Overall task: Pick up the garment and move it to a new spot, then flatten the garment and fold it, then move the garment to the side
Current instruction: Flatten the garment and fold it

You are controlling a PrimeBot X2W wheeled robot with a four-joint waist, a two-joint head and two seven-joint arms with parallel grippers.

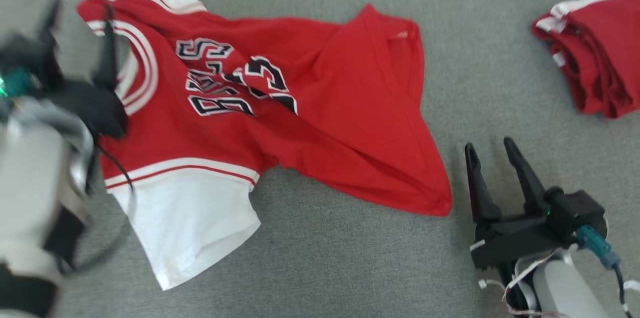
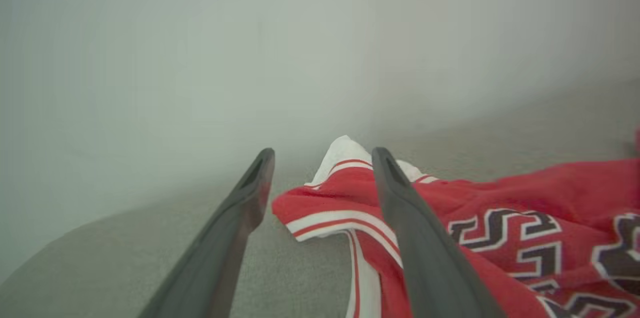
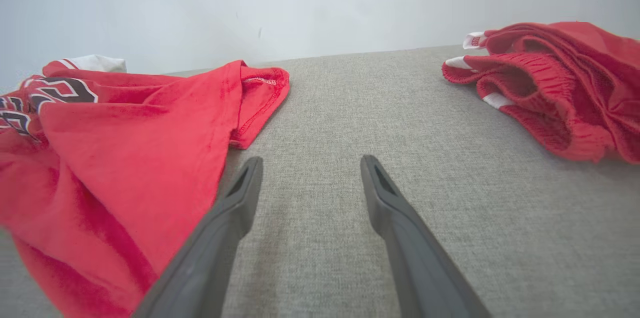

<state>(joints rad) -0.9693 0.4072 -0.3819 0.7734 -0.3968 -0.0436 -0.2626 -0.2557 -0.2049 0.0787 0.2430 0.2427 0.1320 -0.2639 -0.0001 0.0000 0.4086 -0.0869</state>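
- Jersey (image 1: 300, 108) lies on the grey surface (image 1: 350, 268), red with black-and-white lettering. Its striped neck end is at the far left and a white panel spills toward me at lower left.
- It is down but not flat. The body is rucked into ridges and the right hem is folded over on itself, so I judge the flattening step is what's in hand.
- Left gripper (image 1: 81, 10) hangs over the striped neck end with fingers spread and nothing between them. In the left wrist view one finger crosses in front of the trim, but I can't tell if it touches the cloth.
- It shows blurred in the head view, so I won't trust fine detail there.
- Right gripper (image 1: 487, 145) sits over bare surface just beside the jersey's lower right corner. Its fingers are spread wide, it holds nothing, and it is clear of the fabric.
- That puts my two grippers at opposite ends of the jersey. To my mind that is the sensible stance for taking neck and hem and drawing the creases out.
- Red pile (image 1: 595, 53) with white trim lies bunched well apart at the far right. I'd keep the jersey's spread short of it.
- Risk I see: grabbing the folded hem could pinch two layers and lock the crease in.
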